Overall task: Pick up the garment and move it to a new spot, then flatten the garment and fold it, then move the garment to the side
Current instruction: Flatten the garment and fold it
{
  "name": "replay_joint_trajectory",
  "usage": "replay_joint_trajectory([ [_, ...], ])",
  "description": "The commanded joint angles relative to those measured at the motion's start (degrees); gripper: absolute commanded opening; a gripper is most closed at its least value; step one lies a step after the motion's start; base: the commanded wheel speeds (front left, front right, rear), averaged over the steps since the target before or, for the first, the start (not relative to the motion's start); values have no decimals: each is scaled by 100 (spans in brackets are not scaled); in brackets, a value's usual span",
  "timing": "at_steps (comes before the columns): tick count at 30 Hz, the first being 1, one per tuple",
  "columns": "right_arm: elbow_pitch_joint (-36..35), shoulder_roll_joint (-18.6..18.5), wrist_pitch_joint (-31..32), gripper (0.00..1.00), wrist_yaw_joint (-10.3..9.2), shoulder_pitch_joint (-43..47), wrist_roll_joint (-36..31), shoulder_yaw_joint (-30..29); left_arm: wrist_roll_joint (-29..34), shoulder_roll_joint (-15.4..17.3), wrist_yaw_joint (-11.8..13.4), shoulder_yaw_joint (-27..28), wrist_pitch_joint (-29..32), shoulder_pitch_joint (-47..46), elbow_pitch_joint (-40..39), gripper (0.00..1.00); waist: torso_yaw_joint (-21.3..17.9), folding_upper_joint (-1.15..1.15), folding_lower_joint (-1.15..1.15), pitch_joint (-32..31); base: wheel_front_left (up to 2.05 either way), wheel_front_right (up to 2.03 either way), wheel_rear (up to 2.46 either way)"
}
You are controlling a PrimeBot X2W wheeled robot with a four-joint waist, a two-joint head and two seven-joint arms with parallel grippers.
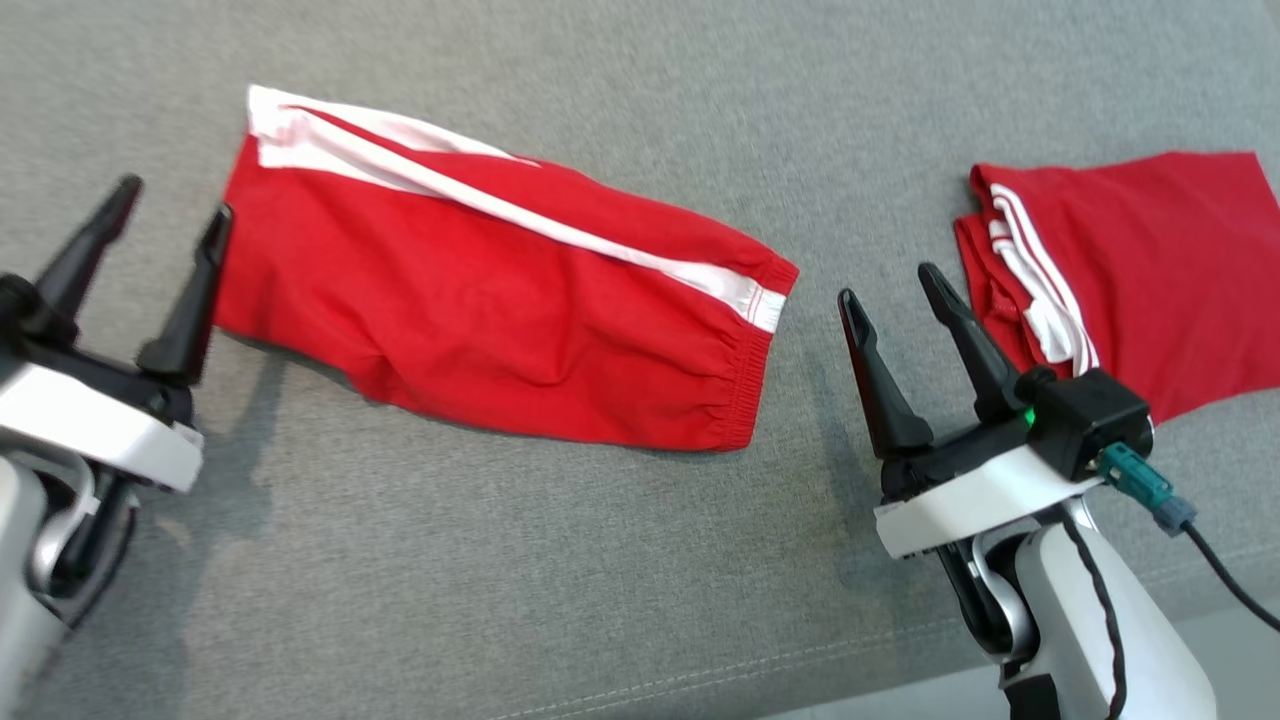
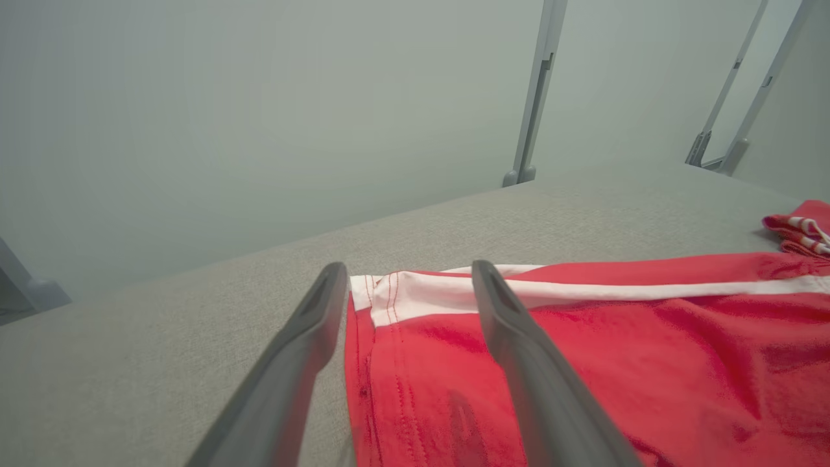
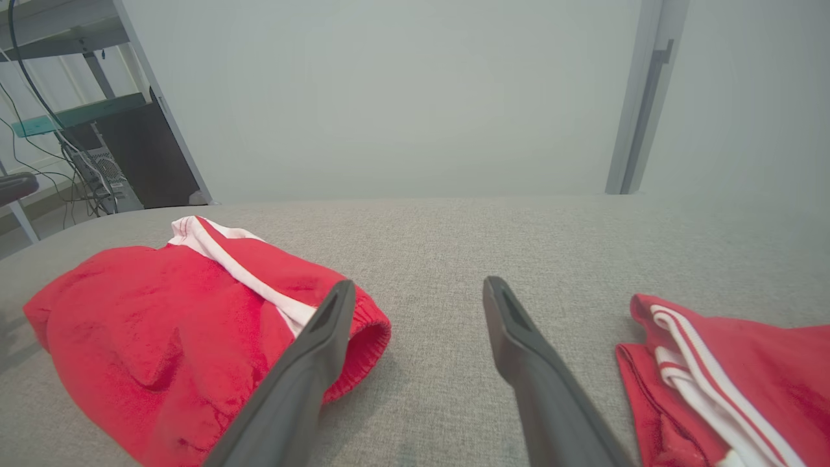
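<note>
The red shorts (image 1: pixel 500 310) with the white side stripe lie flat on the grey counter (image 1: pixel 500 560), in its middle part and a little toward the left edge. They look folded in half, one leg over the other, with some small wrinkles near the elastic waist. But I judge the flattening and folding as not yet done, and the move to the side comes after that. The left tool (image 1: pixel 176 197) stands open at the leg-hem end, holding nothing. The right tool (image 1: pixel 888 282) is also open and empty, just beside the waist end. A second red garment (image 1: pixel 1130 270) lies folded near the right edge.
</note>
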Motion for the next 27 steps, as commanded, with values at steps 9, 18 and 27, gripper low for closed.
replay_joint_trajectory([
  [9, 299, 37, -59, 100, 8, 420, -203, -263, 636, -652, -149, 698, -33, 715, 323, 100, 426, 0, 0, -1047, 0, 0, 0],
  [18, 349, 37, -59, 100, 8, 925, -339, -782, 1053, -1445, -193, 1213, -33, 1390, 888, 100, 467, 0, 0, -1571, 0, 0, 0],
  [27, 9, 37, -59, 100, 8, 1282, -415, -979, 1237, -1459, -250, 1636, -33, 1322, 1046, 100, 160, 0, 0, -1354, 0, 0, 0],
])
